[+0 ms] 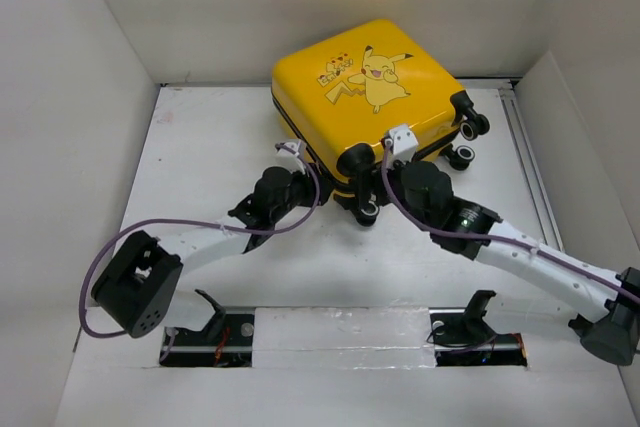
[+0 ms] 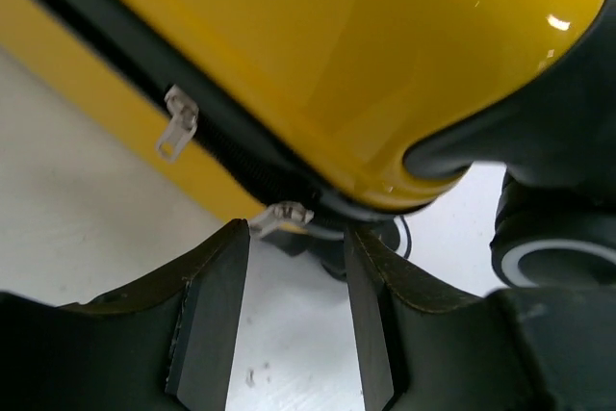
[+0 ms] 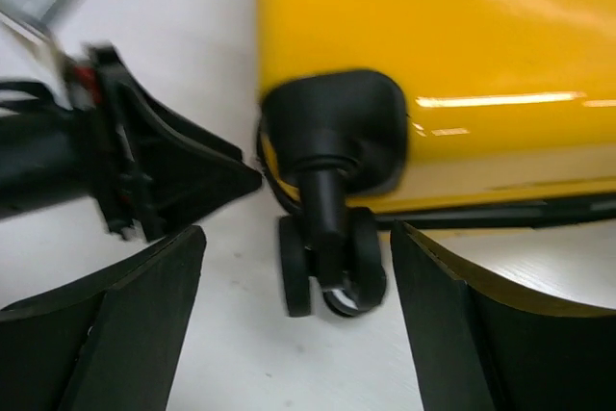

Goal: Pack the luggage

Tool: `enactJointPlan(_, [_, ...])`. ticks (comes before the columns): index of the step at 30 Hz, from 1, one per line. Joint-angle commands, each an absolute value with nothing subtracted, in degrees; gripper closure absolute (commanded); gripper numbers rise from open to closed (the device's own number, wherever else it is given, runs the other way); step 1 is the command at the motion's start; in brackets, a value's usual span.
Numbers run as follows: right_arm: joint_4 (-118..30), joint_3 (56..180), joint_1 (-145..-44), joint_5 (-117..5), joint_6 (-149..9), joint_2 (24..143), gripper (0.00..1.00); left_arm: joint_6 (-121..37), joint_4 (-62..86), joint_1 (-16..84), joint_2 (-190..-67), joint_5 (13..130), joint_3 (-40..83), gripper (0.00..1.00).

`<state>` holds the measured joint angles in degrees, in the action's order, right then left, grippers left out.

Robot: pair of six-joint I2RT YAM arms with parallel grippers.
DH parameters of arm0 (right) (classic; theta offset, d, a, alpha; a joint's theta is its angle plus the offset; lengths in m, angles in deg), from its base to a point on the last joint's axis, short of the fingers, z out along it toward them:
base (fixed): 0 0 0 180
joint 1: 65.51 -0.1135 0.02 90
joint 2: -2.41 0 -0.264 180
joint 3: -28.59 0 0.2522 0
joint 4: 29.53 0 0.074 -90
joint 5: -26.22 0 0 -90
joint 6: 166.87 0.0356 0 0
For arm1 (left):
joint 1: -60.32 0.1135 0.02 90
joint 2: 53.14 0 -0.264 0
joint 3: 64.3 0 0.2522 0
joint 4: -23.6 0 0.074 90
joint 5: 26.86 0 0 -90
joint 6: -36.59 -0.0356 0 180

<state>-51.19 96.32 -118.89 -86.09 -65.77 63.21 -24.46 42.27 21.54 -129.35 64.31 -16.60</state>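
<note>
Slippage threatens: the closed luggage (image 1: 370,77) lies ahead of both jaw pairs; its zipper pull (image 2: 281,216) sits just beyond the narrowly parted left gripper (image 2: 296,243), easily missed; the wide-open right gripper (image 3: 298,238) faces a caster wheel (image 3: 332,276) that could roll.

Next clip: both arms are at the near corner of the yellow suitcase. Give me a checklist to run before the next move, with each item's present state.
1. Luggage lid down, lying flat on the table: ok.
2. Left tool open: ok.
3. Nearer zipper pull lined up just ahead of the left tool's gap, not gripped: ok.
4. Zipper fully closed: cannot tell; a second pull sits apart from the first.
5. Right tool open: ok.
6. Right tool free of the luggage: cannot tell; a caster wheel stands between its fingers.
</note>
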Motion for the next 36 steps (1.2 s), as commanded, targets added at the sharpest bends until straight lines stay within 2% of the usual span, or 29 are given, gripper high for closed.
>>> enactJointPlan(1, [-57.62, 98.33, -115.87, -83.73, -69.21, 65.17, 0.16, -28.44, 46.32, 21.47, -132.14, 65.42, -12.40, 0.60])
enactJointPlan(3, [-57.62, 98.33, -114.65, -83.21, -69.74, 66.92, 0.13, -29.33, 46.32, 21.47, -133.55, 64.90, -11.34, 0.60])
enactJointPlan(9, [-54.28, 98.33, -109.28, -73.90, -71.50, 71.13, 0.11, -30.91, 45.61, 21.47, -136.73, 65.77, -8.27, 0.61])
enactJointPlan(13, [-53.66, 100.70, -106.90, -68.71, -72.73, 75.87, 0.11, -31.61, 45.61, 21.47, -138.65, 66.91, -8.26, 0.74])
enactJointPlan(17, [-52.25, 100.71, -105.15, -65.28, -72.73, 78.52, 0.13, -31.61, 45.61, 21.47, -139.19, 67.62, -7.73, 0.82])
enactJointPlan(20, [-51.03, 100.71, -104.01, -63.00, -72.73, 78.53, 0.14, -32.14, 45.61, 21.47, -139.19, 68.76, -8.26, 0.82])
enactJointPlan(21, [-51.02, 100.71, -103.31, -61.69, -72.73, 78.53, 0.14, -32.14, 45.61, 21.47, -139.19, 69.63, -8.26, 0.78])
enactJointPlan(27, [-49.88, 100.71, -101.19, -57.11, -72.73, 79.75, 0.29, -33.28, 45.61, 21.47, -139.89, 70.34, -8.79, 0.77])
enactJointPlan(30, [-49.27, 101.23, -100.58, -54.64, -72.73, 81.42, 0.30, -33.28, 44.39, 21.47, -141.03, 69.74, -7.56, 0.86])
enactJointPlan(33, [-49.27, 101.23, -100.05, -54.03, -72.73, 81.95, 0.48, -33.28, 42.98, 21.47, -141.03, 67.36, -6.33, 1.00])
enactJointPlan(34, [-49.27, 101.23, -100.05, -54.03, -72.73, 82.48, 0.60, -33.28, 42.19, 21.47, -141.03, 67.36, -6.33, 1.00])
enactJointPlan(36, [-49.27, 100.63, -99.53, -54.03, -72.73, 82.48, 0.67, -33.28, 41.57, 22.09, -141.03, 66.22, -6.33, 1.00])
